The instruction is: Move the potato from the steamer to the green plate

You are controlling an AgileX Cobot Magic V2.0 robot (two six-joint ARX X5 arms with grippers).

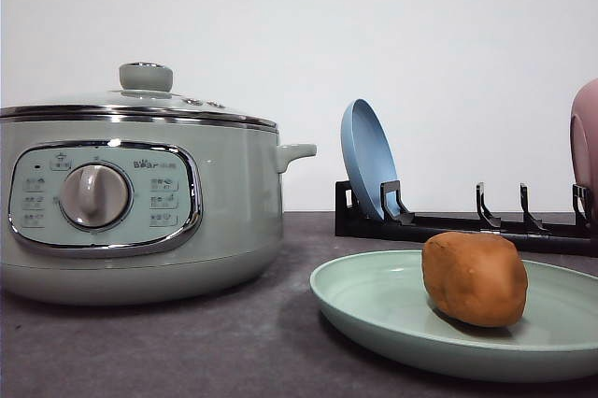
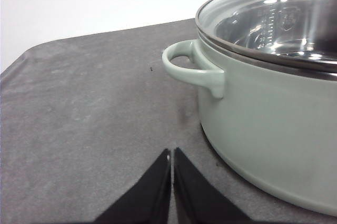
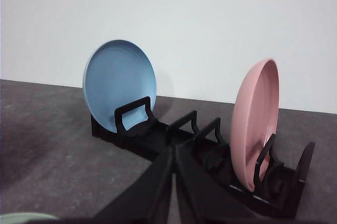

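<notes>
A: Potato (image 1: 475, 278) placement, where is it?
B: It lies on the green plate (image 1: 374, 300) at the lower right of the front view, resting right of the plate's middle.
A: And the steamer (image 1: 140, 202)?
B: It stands at the left of that frame on the grey tabletop (image 1: 187, 351), glass lid (image 1: 140, 99) on, dial facing the camera, apart from the plate.
A: What sits behind the plate?
B: A black rack (image 1: 448, 228) holds a blue plate (image 1: 367, 160) upright; a pink dish (image 3: 255, 124) stands in another slot, at the right edge.
A: The left end effector (image 2: 171, 155)?
B: At the bottom centre of its wrist view, fingers pressed together, holding nothing, near the steamer's side handle (image 2: 192, 69).
A: The right end effector (image 3: 174, 153)?
B: Also together and empty, low centre of its frame, facing the rack.
</notes>
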